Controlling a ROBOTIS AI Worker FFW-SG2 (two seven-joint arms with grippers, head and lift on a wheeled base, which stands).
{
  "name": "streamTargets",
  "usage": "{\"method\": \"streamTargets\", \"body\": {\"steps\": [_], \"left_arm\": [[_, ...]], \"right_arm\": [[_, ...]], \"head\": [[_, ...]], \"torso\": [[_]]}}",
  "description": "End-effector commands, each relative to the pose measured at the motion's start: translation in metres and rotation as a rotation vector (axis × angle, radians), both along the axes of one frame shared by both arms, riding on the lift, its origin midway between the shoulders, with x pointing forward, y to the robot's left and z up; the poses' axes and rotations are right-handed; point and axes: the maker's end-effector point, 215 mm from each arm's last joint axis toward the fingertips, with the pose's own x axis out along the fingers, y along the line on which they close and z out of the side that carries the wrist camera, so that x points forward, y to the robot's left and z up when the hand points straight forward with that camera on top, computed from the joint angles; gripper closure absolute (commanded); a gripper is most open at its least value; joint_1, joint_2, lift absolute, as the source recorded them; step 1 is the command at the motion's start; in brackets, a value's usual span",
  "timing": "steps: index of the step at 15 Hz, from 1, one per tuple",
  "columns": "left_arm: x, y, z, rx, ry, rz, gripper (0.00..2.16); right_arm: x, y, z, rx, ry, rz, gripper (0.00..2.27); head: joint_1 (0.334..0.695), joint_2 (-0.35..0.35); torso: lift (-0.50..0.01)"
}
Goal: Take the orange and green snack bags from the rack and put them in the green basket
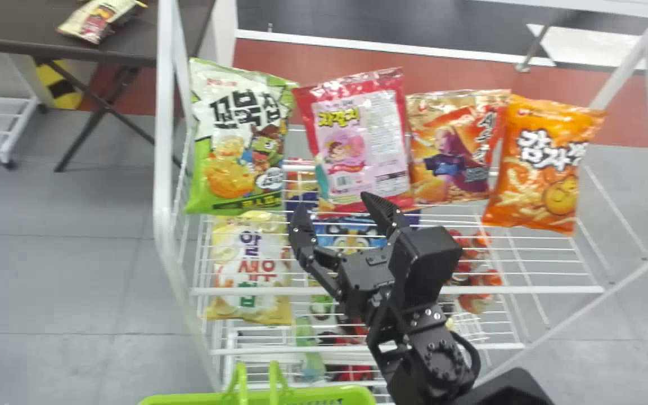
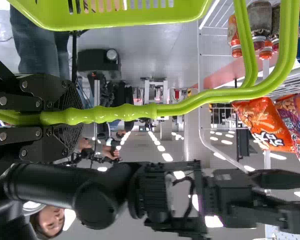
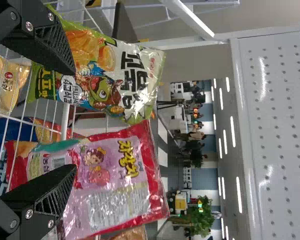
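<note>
My right gripper (image 1: 338, 216) is open in front of the rack, below the pink bag in the head view; in the right wrist view my right gripper (image 3: 70, 120) has nothing between its fingers. The green snack bag (image 1: 239, 140) stands at the rack's left end, the orange snack bag (image 1: 543, 163) at its right end. In the right wrist view the green bag (image 3: 97, 75) is beyond one finger. The green basket (image 1: 301, 395) is at the head view's bottom edge. In the left wrist view my left gripper (image 2: 72, 117) is shut on the handle of the green basket (image 2: 115, 20).
Between the two bags stand a pink bag (image 1: 360, 140) and an orange-brown bag (image 1: 453, 146). A white wire rack (image 1: 397, 290) holds more snacks on lower shelves, with a yellow-white bag (image 1: 251, 270) at left. A dark table (image 1: 20, 28) is behind at the left.
</note>
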Motion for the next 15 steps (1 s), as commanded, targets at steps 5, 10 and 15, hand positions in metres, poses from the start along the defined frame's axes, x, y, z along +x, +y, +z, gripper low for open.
{"method": "streamTargets", "body": {"steps": [5,10,15], "left_arm": [[0.012,0.0,0.005,-0.028,-0.113,0.009,2.0],[0.01,0.001,0.001,-0.012,-0.112,0.001,2.0],[0.008,0.002,-0.001,-0.006,-0.098,-0.003,2.0]], "right_arm": [[0.046,0.067,-0.006,-0.056,0.01,0.069,0.17],[0.086,0.07,-0.018,-0.09,0.002,0.064,0.17],[0.115,0.07,-0.021,-0.093,0.004,0.072,0.17]], "head": [[0.695,0.036],[0.695,0.085],[0.695,0.076]], "torso": [[0.0],[0.0],[0.0]]}}
